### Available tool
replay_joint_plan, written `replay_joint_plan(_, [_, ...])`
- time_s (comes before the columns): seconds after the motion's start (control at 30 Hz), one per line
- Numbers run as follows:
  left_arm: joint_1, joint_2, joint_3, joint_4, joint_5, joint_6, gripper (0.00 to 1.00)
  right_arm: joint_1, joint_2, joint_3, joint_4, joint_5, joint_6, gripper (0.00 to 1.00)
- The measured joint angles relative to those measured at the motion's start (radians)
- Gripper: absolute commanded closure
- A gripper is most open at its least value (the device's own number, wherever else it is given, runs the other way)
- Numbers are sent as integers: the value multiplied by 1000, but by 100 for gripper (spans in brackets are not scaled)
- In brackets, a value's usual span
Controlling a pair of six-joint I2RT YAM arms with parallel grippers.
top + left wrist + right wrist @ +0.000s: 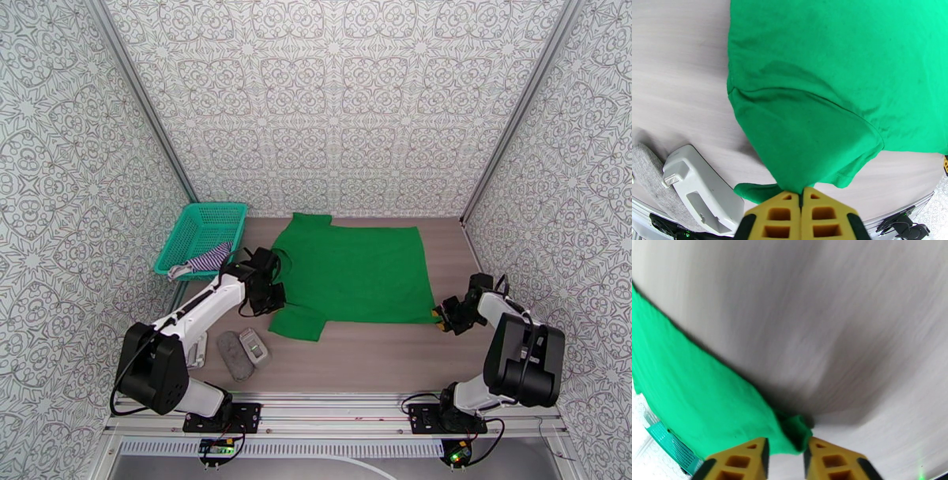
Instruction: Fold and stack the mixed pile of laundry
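Fingers point(821, 213) of the left gripper point(802, 196) are pressed shut on the near sleeve of the green shirt point(355, 272). The right gripper point(786, 443) stands partly open with the shirt's near hem corner between its jaws, not pinched.

The shirt lies spread flat on the table point(371, 355), its long axis running left to right, collar toward the basket point(213, 207) and hem toward the right arm. I judge the task barely begun: no fold is made, nothing is stacked, and the striped top point(207, 258) hangs over the basket's near rim.
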Motion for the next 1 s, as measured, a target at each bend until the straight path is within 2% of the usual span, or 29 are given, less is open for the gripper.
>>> replay_joint_plan(0.3, [21,0,45,-34,0,4,100,0,24,17,0,0,-56,100])
replay_joint_plan(0.6, [36,-14,98,-79,0,4,100,19,-11,30,-66,8,-157,100])
replay_joint_plan(0.83, [92,-2,167,-91,11,9,100,89,-5,184,-111,47,-220,100])
replay_joint_plan(1.0, [102,66,245,-82,24,14,100,93,38,260,-111,63,-243,100])
